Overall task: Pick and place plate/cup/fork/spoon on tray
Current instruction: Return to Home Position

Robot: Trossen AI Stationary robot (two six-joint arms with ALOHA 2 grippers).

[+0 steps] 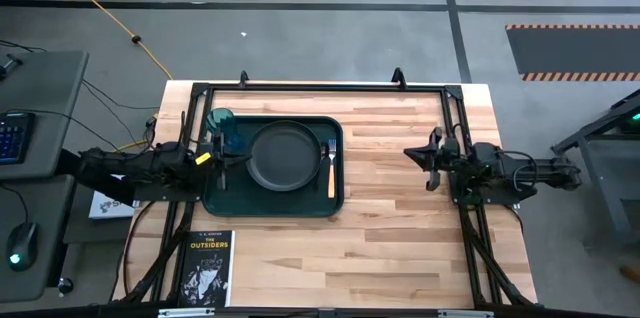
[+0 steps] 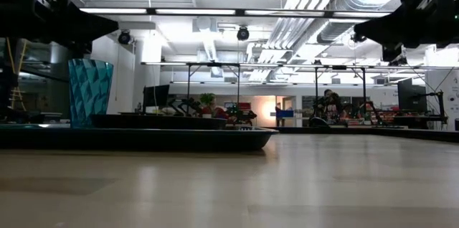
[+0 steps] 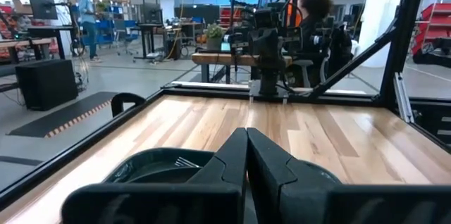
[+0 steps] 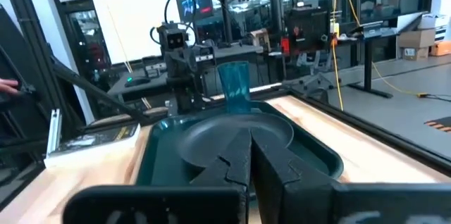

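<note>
The dark green tray (image 1: 225,203) lies left of the table's middle. On it rest the dark plate (image 1: 284,155), the teal cup (image 1: 221,120) upright in its far left corner, and the tan-handled fork (image 1: 331,170) along its right side. The spoon does not show plainly. My left gripper (image 1: 222,158) is shut and empty, raised over the tray's left edge (image 3: 246,146). My right gripper (image 1: 431,163) is shut and empty, raised over bare table to the tray's right (image 4: 250,150). In the low view the cup (image 2: 90,92) stands on the tray (image 2: 143,138).
A black book with white lettering (image 1: 205,266) lies at the table's near left corner. A black frame (image 1: 320,88) runs along the far edge and both sides. Bare wood (image 1: 390,228) stretches between the tray and the right arm. People show in the room beyond.
</note>
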